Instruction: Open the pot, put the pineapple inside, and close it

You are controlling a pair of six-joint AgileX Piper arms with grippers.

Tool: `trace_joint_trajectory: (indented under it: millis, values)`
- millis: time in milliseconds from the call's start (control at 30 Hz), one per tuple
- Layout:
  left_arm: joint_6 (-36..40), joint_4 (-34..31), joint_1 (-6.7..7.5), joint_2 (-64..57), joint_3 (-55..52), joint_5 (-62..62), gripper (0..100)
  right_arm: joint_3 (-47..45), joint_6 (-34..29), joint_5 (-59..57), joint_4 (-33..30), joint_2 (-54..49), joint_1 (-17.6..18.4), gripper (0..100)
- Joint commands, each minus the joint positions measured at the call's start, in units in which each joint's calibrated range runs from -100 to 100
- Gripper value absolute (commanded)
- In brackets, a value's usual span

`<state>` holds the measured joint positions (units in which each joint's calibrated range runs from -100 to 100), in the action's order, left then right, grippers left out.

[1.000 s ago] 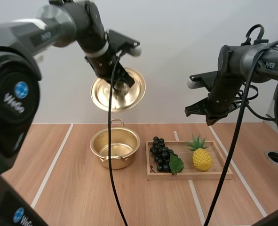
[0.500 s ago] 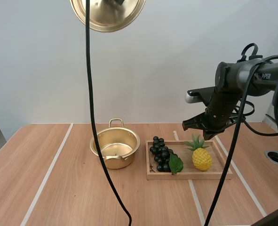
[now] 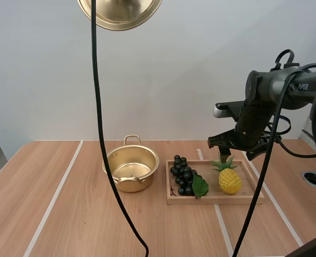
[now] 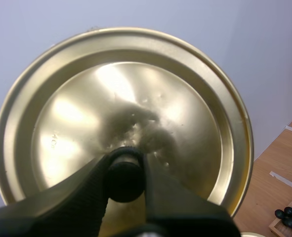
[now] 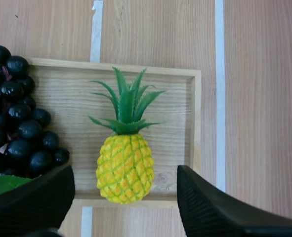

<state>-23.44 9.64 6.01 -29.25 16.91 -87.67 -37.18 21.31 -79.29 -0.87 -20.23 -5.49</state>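
The gold pot [image 3: 131,168] stands uncovered on the table, left of the wooden tray [image 3: 243,198]. Its gold lid [image 3: 120,13] hangs high above the pot; in the left wrist view my left gripper [image 4: 124,173] is shut on the lid's black knob [image 4: 123,170]. The yellow pineapple [image 3: 229,178] lies in the tray's right half, leaves pointing away. My right gripper [image 3: 231,150] hovers just above it, open. In the right wrist view its fingers [image 5: 32,197] stand wide apart on either side of the pineapple [image 5: 124,165], without touching it.
A bunch of dark grapes [image 3: 185,175] with a green leaf fills the tray's left half, close beside the pineapple. White tape lines run across the wooden table. A round hole [image 3: 314,178] sits near the table's right edge.
My left arm has lifted the lid from just above the pot to the top of the high view. My right gripper has come down over the pineapple and opened.
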Motion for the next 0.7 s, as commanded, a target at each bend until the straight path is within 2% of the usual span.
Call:
trace_joint_trajectory:
  millis: [0,133,400,667]
  values:
    - [0.18,1.03,0.27,-0.54,0.39,0.65,0,-0.23,-0.39,-1.85,0.21,-0.64,-0.33,100]
    - [0.18,1.03,0.27,-0.54,0.39,0.31,0,-2.58,-0.39,1.10,0.30,-0.64,-0.33,100]
    - [0.18,1.03,0.27,-0.54,0.39,0.31,0,-10.16,-0.39,16.79,1.93,-0.64,-0.33,100]
    - [0.18,2.12,0.27,-0.54,0.39,-1.81,0,-10.43,-0.39,18.63,2.87,2.70,-0.33,100]
